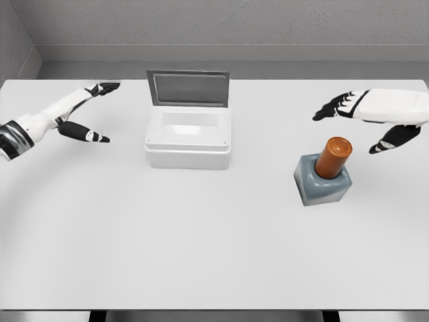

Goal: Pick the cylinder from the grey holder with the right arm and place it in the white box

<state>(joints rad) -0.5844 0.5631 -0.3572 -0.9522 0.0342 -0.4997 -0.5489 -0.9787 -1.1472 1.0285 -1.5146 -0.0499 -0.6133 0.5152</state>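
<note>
**Right now: right hand open, cylinder not yet grasped**

Your right hand (358, 114) hovers above and just right of the cylinder (333, 157), fingers spread, thumb hanging low, holding nothing. Risk: come down off-centre and a fingertip likely clips the cylinder's top, tipping it or dragging the grey holder (322, 185) along the table (201, 248). Thumb is the likeliest culprit. Cylinder is orange-brown, smooth, leaning slightly in its socket, upper half exposed for grasping. White box (188, 139) sits well to the left, lid up, interior open. Left hand (86, 111) rests far left, open, clear of everything.
</note>
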